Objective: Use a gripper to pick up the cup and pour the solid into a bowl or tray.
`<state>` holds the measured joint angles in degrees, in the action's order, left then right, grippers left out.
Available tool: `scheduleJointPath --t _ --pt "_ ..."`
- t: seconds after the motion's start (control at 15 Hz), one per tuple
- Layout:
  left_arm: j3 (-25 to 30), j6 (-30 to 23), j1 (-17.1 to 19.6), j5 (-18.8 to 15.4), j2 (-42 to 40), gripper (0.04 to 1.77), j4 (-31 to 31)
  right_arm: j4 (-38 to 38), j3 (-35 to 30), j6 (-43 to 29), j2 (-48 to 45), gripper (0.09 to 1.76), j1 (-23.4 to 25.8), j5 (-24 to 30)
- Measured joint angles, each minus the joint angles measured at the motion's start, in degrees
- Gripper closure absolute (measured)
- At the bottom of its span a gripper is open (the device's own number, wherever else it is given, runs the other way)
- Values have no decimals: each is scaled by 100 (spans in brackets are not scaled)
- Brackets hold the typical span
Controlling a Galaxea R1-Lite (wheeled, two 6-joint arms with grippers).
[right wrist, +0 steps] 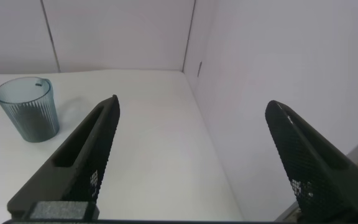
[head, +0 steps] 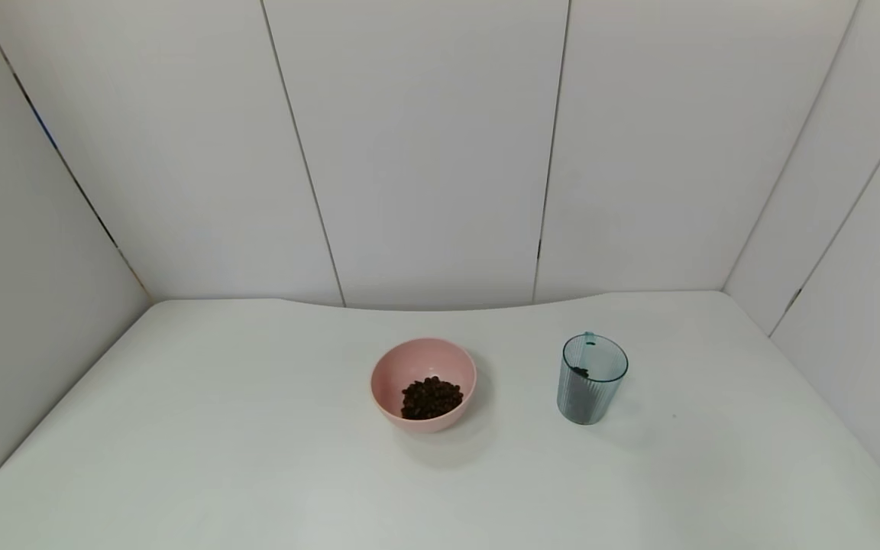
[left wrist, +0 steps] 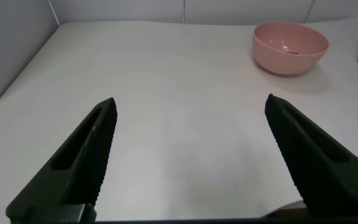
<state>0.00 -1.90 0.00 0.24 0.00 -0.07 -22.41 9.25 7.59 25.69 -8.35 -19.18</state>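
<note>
While both my arms sit out of the head view, each wrist view shows its jaws spread wide, holding nothing.
Left gripper [left wrist: 188, 158]: over bare table [head: 218, 428], bowl at its frame's upper right.
Right gripper [right wrist: 191, 158]: near the table's edge, cup at its frame's left.
Bowl [head: 423, 385]: pink, frame centre, holding a heap of beans [head: 431, 398].
Cup [head: 591, 378]: upright, right of the bowl, well apart; a few dark pieces inside.

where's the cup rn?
Head view: the cup stands upright on the table's right half, right of the pink bowl and apart from it.
</note>
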Motion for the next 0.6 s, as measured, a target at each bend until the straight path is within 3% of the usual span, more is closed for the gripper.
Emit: scheduleJointPath --t 0.33,0.6 --pt "0 1 0 -2 0 9 0 933 204 -7 -1023 15 640 560" --pt "0 0 0 0 0 9 0 1139 212 -241 -1558 15 890 689"
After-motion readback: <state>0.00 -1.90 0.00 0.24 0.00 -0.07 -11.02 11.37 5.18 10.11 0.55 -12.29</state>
